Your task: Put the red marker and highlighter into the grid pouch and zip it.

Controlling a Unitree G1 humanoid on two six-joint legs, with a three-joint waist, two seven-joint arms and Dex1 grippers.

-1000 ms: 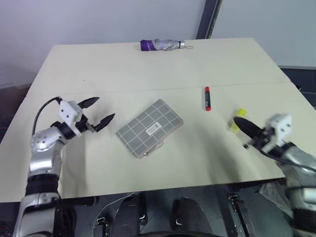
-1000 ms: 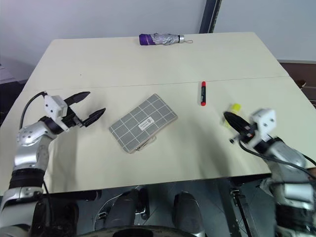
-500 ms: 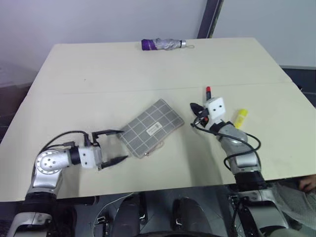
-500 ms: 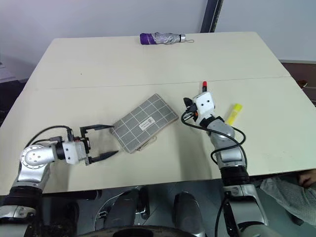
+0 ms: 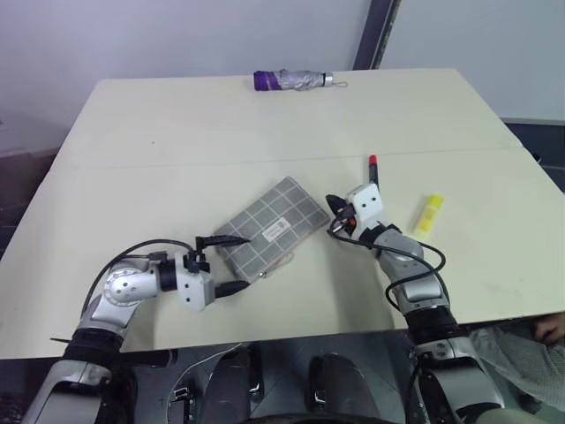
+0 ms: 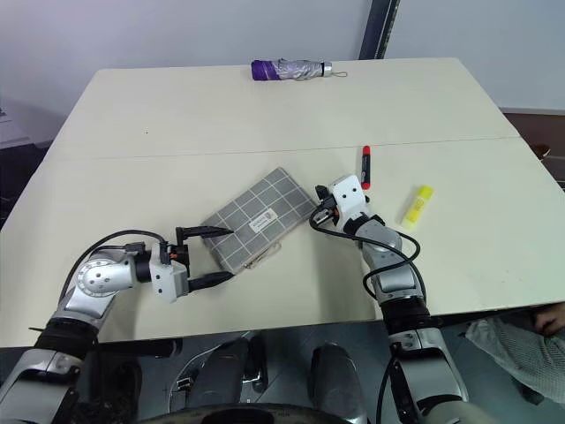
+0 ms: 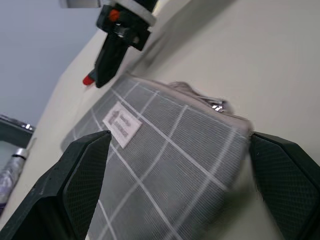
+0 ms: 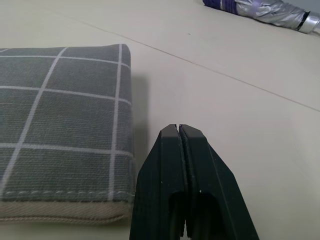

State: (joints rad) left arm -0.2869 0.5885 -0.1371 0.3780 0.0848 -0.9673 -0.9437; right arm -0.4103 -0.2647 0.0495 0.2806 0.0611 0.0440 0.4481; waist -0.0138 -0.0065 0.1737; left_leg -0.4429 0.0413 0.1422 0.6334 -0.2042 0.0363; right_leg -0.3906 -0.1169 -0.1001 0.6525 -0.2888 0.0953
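Even, soft light falls from overhead across my counter [image 5: 265, 132], bright without glare. Shadows are faint and short (a thin dark rim lies beside the grid pouch [image 8: 65, 130] in my right wrist view). My left end effector [image 7: 175, 185] looks sharp up close, its fingers crisp-edged, but the far background there blurs.

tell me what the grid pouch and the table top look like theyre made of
The grid pouch looks like woven grey fabric, matte: a visible weave, a stitched seam and a pale cloth edge. The table top looks like smooth cream laminate or painted board, with a faint sheen; which one is unclear.
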